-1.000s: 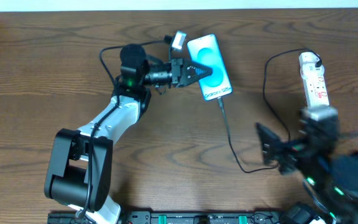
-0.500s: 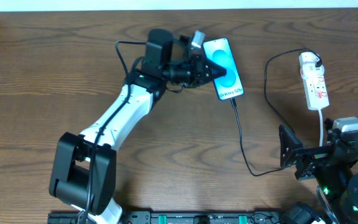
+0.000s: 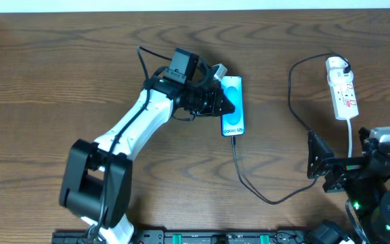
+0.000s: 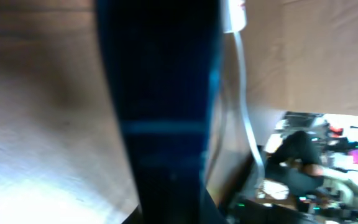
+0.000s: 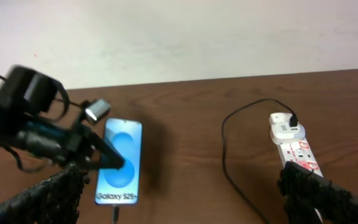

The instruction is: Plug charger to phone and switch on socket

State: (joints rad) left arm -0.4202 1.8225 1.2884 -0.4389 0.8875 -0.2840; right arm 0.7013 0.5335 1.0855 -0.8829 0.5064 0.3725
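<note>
The phone (image 3: 235, 116) is held above the table's middle with its turquoise screen up; it also shows in the right wrist view (image 5: 124, 177). My left gripper (image 3: 227, 103) is shut, and its pointed tips (image 5: 115, 163) grip the phone by its left edge. The charger's connector (image 3: 234, 141) sits in the phone's near end. Its thin black cable (image 3: 269, 200) loops right and up to the plug (image 3: 339, 66), which sits in the far end of the white socket (image 3: 344, 95). My right gripper (image 3: 347, 169) stands open near the table's front right, apart from the socket. The left wrist view is a dark blue blur.
The socket's white cord (image 3: 351, 132) runs toward the right arm. A pale wall edges the table's far side (image 5: 179, 37). The cable's loop (image 5: 224, 134) lies between phone and socket.
The left gripper carried the phone nearer and slightly left, turning it from tilted to straight, and the cable's slack shifted with it. The right arm shifted a little to the right.
</note>
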